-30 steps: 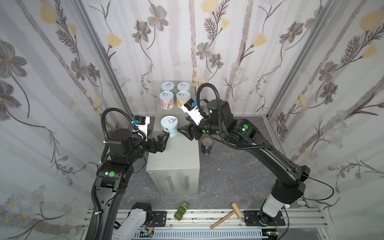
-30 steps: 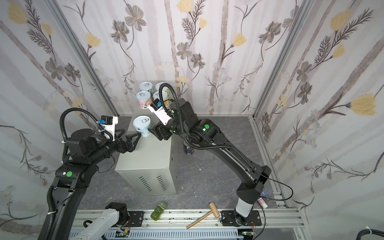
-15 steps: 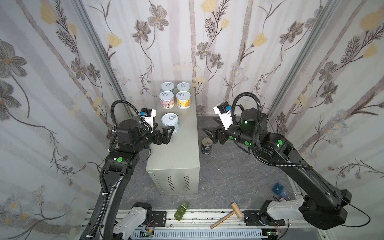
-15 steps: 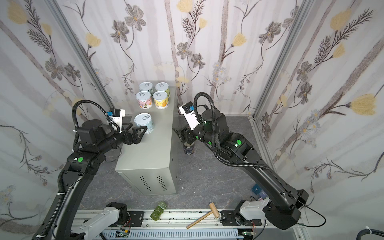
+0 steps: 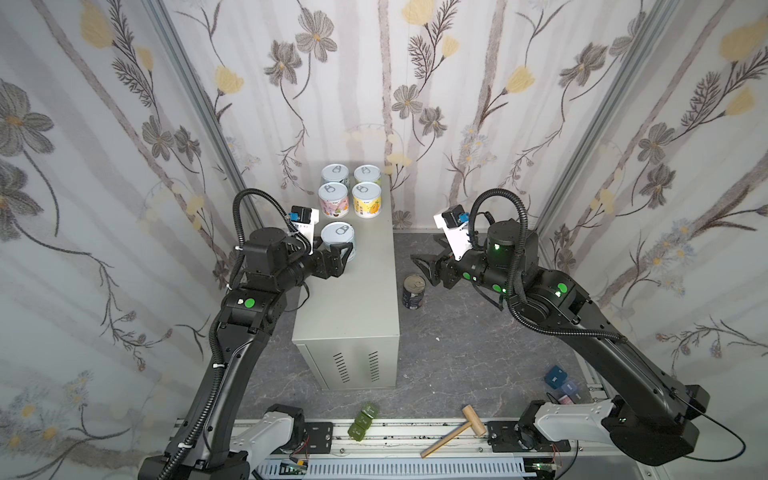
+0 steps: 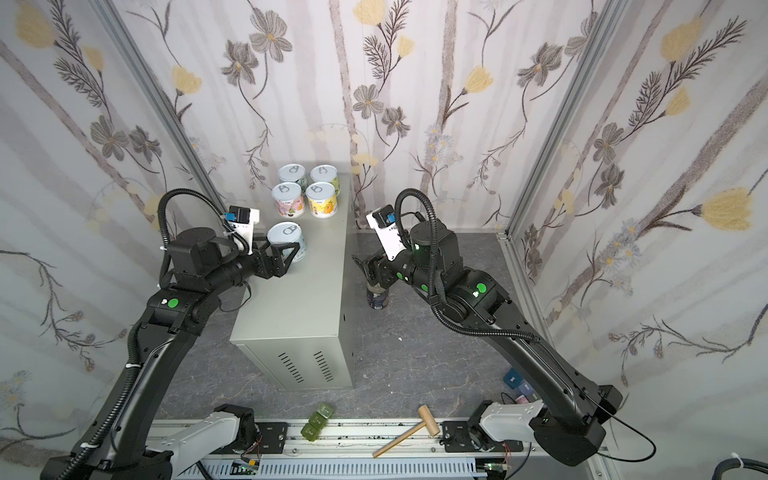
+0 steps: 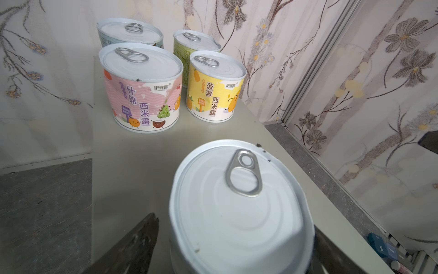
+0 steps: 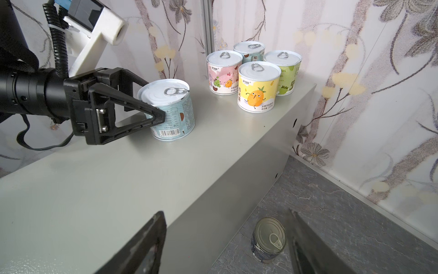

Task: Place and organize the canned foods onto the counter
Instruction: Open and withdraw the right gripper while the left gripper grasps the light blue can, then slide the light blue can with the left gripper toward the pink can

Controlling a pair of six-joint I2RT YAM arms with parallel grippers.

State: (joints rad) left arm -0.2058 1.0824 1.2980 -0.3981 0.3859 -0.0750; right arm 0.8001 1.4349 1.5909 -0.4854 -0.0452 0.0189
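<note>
Canned foods [image 6: 320,199] are nearly all up on the table [image 5: 353,307]. A block of four tins [image 5: 333,200] stands at its far end, and a pale blue tin [image 5: 337,235] stands upright just near of them on the left side, apart from the block. Only the dark navy can [image 5: 413,291] is left on the floor [image 5: 457,340], upright, just beside the table's right wall. A second ago the right jaws were over the table next to the pale blue tin, and the left jaws hung back at the left edge. Since then they have traded roles. The left jaws now straddle the pale blue tin from the left. They are spread, with a sliver of gap showing on one side in the left wrist view, so the tin looks not yet pinched. The right jaws have swung out over the floor and hover above the dark navy can, spread and empty. That reads as a split of work: the left jaws will likely square the pale blue tin with the block, and the right jaws fetch the last can.
</note>
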